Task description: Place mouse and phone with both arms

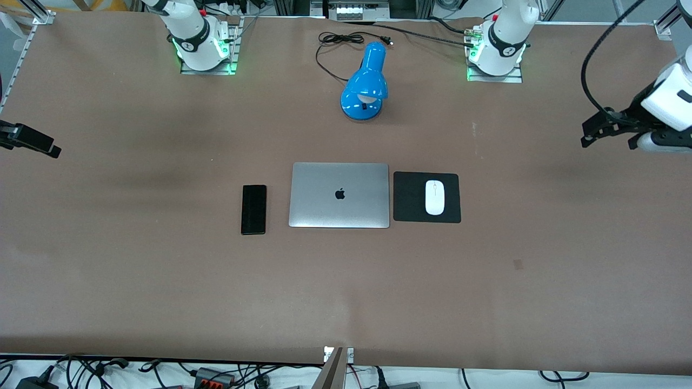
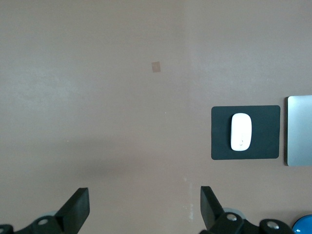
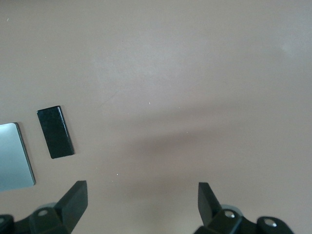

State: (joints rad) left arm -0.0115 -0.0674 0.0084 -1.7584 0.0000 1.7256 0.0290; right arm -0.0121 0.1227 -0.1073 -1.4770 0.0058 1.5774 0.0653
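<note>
The white mouse (image 1: 434,197) lies on a black mouse pad (image 1: 412,205) beside the closed silver laptop (image 1: 339,195), toward the left arm's end. The black phone (image 1: 253,209) lies flat beside the laptop, toward the right arm's end. My left gripper (image 1: 594,129) is open and empty, up over bare table at the left arm's end, well away from the mouse (image 2: 241,131). My right gripper (image 1: 38,145) is open and empty, up at the right arm's end of the table, well away from the phone (image 3: 55,132).
A blue desk lamp (image 1: 366,84) with a black cord (image 1: 338,46) stands farther from the front camera than the laptop. The laptop's edge shows in the left wrist view (image 2: 299,130) and the right wrist view (image 3: 14,156). Brown tabletop (image 1: 162,281) surrounds everything.
</note>
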